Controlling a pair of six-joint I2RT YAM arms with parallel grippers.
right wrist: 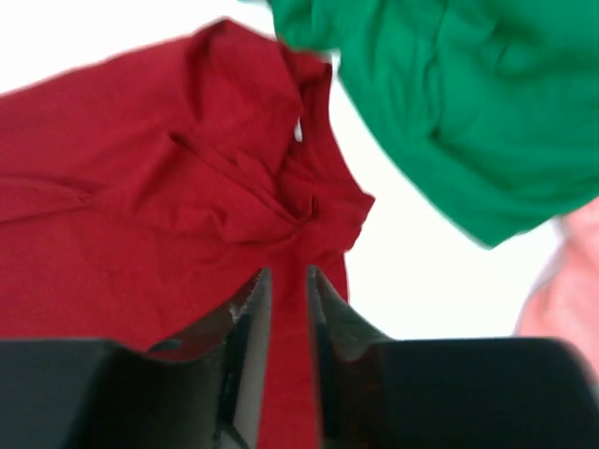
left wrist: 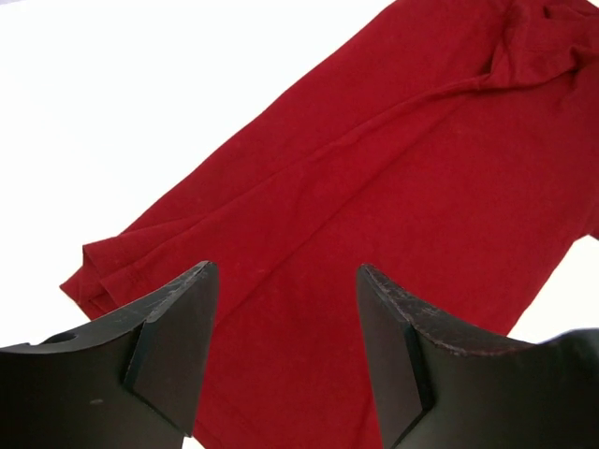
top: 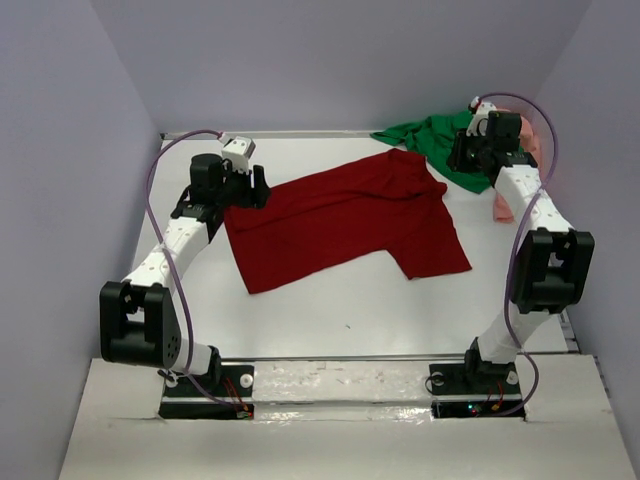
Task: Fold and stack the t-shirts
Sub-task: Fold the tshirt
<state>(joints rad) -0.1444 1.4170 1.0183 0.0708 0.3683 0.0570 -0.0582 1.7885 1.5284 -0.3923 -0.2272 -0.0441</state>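
Observation:
A dark red t-shirt (top: 340, 215) lies spread across the middle of the white table, its upper right part rumpled. My left gripper (top: 255, 188) hovers open over its left edge; in the left wrist view the red cloth (left wrist: 374, 168) lies below the gap of this gripper (left wrist: 285, 271), with nothing gripped. My right gripper (top: 458, 158) is at the shirt's far right corner, and in the right wrist view this gripper (right wrist: 288, 276) is slightly open above the red shirt (right wrist: 140, 206), holding nothing. A bright green t-shirt (top: 440, 135) (right wrist: 449, 103) lies crumpled at the back right, beside a salmon pink one (top: 503, 208) (right wrist: 571, 299).
Grey walls close in the table (top: 330, 300) on the left, back and right. The green and pink shirts fill the back right corner next to the right arm. Purple cables loop off both arms.

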